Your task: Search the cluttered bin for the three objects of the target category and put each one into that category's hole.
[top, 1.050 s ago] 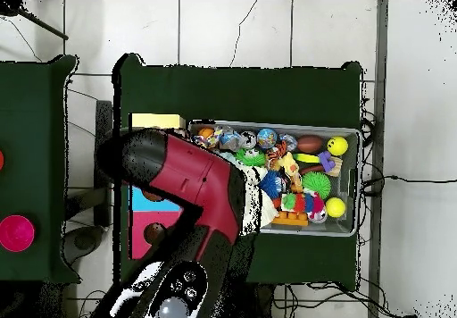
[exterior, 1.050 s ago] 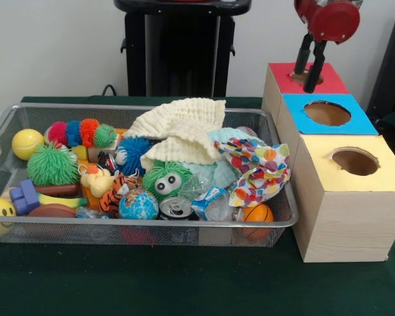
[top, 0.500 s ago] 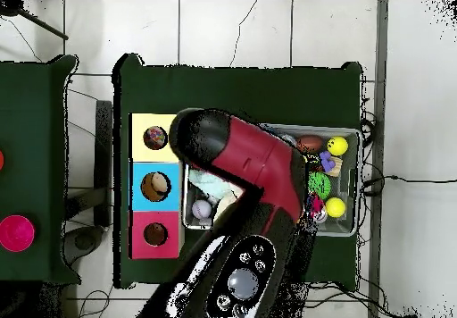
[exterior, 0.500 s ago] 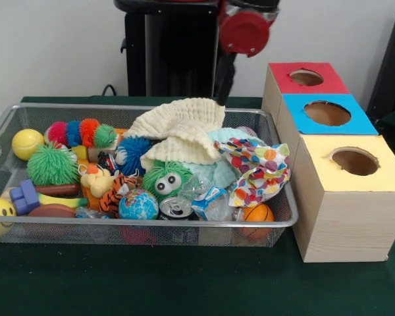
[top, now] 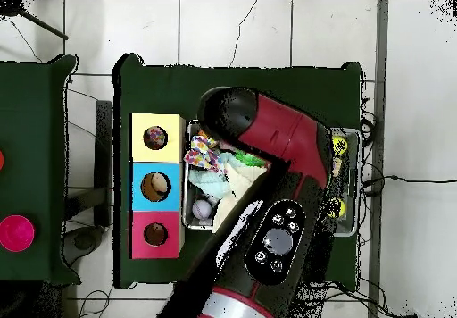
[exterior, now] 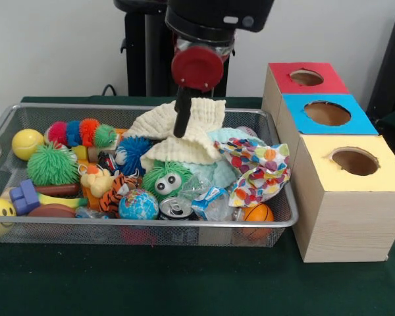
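Since the earlier frame the red and black arm has swung from the boxes to over the wire mesh bin [exterior: 13, 112]; its gripper [exterior: 182, 112] hangs above the cream knitted cloth [exterior: 178, 128], fingers' state unclear. Only the overhead view shows objects inside the yellow hole [top: 155, 138].

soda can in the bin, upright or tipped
Upright. The soda can stands upright at the bin's front wall, its top end with the pull tab facing up.
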You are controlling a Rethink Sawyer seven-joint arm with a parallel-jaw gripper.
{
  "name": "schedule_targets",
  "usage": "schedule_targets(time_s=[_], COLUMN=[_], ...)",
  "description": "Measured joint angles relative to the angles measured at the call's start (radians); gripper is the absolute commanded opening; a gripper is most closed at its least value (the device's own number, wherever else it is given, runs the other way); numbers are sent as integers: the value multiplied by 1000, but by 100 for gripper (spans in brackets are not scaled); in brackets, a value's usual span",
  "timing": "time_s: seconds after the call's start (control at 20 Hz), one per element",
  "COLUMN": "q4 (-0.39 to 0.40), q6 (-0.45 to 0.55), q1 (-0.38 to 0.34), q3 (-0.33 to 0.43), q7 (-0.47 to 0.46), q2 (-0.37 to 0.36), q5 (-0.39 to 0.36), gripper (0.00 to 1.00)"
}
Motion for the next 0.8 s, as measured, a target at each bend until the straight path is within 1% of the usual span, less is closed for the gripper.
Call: schedule_targets(time_s=[0.25,0.45,0.6,0.8], q4=[-85,-172,-218,-242], q6=[46,102,129,137], q1=[3,10,21,35], q3=[13,17,17,19], q7=[0,0,0,0], q2=[57,113,142,156], q5=[0,0,2,7], gripper=[100,100,100,100])
